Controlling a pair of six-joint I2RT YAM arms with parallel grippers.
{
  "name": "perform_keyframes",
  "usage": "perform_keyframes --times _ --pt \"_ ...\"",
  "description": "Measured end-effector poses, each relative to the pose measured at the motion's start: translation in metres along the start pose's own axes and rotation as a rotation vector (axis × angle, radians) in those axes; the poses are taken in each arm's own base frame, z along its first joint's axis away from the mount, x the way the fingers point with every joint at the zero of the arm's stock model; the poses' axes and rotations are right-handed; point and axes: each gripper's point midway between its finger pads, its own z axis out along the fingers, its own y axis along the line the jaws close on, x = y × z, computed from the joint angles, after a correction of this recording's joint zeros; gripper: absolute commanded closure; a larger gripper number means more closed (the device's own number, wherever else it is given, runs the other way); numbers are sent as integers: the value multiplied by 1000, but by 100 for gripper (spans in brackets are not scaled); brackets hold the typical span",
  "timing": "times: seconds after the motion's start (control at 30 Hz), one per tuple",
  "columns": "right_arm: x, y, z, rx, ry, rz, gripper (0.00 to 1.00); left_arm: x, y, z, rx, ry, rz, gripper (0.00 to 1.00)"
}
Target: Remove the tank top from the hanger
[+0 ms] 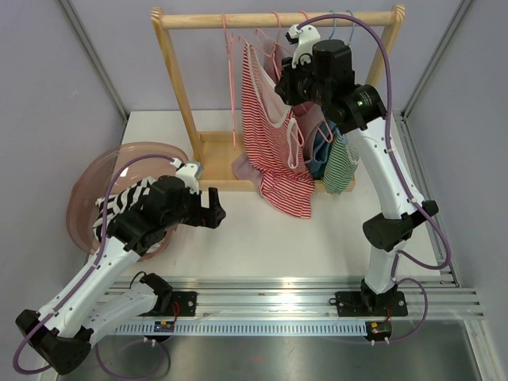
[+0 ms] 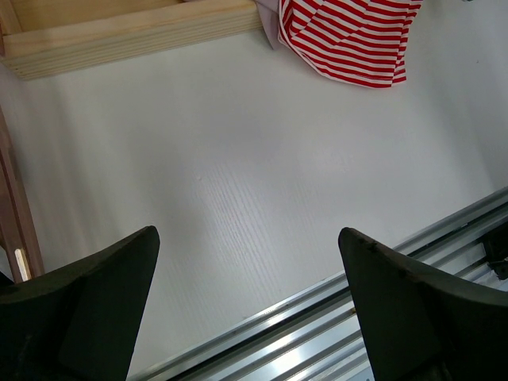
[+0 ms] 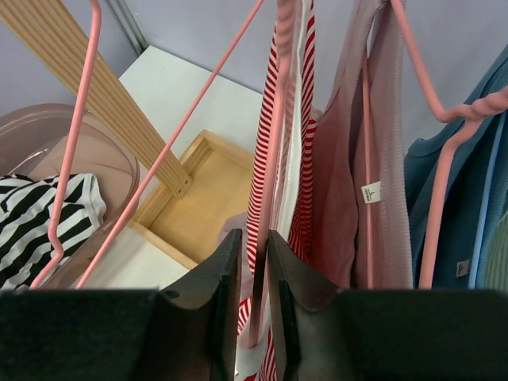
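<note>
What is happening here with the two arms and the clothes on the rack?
The right gripper is up at the wooden rack, closed on the red striped tank top, which hangs on its pink hanger. The left gripper is open and empty, well above the table near the rack's base. A black-and-white striped garment lies in the pink bin.

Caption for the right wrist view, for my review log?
Right gripper closed on the red-striped tank top beside its pink hanger, wooden rack behind.
</note>
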Motion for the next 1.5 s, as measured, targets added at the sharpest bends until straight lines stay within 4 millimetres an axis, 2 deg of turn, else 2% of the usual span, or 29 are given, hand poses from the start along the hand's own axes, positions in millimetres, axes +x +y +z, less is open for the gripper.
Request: perform_keyframes --times 0.07,0.1,0.13,0.2,0.33,0.37,0.47,0.57,0.6,0.73,1.07,1.23,1.5 --pt "1 2 0 -11 5 0 75 0 0 0 0 0 0 1" --pt "2 2 0 -14 6 0 78 0 0 0 0 0 1 1" --pt "2 3 0 -16 7 0 85 0 0 0 0 0 2 1" --pt "3 3 1 -15 9 -1 87 0 0 0 0 0 3 1" --pt "3 3 4 -16 9 11 82 0 0 0 0 0 3 1" --pt "3 3 4 -16 11 12 78 0 0 0 0 0 3 1" --pt "3 3 4 -16 10 17 77 0 0 0 0 0 3 1" --pt "3 4 5 -17 11 20 85 0 0 0 0 0 3 1" --pt "4 4 5 -17 12 22 93 0 0 0 0 0 3 1" --pt "4 3 7 -17 11 37 100 0 0 0 0 0 3 1" --pt "-6 2 6 0 -26 83 100 -4 -1 -4 7 -21 3 1" --pt "-22 4 -10 -3 -71 100 100 -13 -7 -10 23 -48 10 1" --pt "-63 10 -66 -20 -206 109 100 -33 -28 -24 52 -105 47 1"
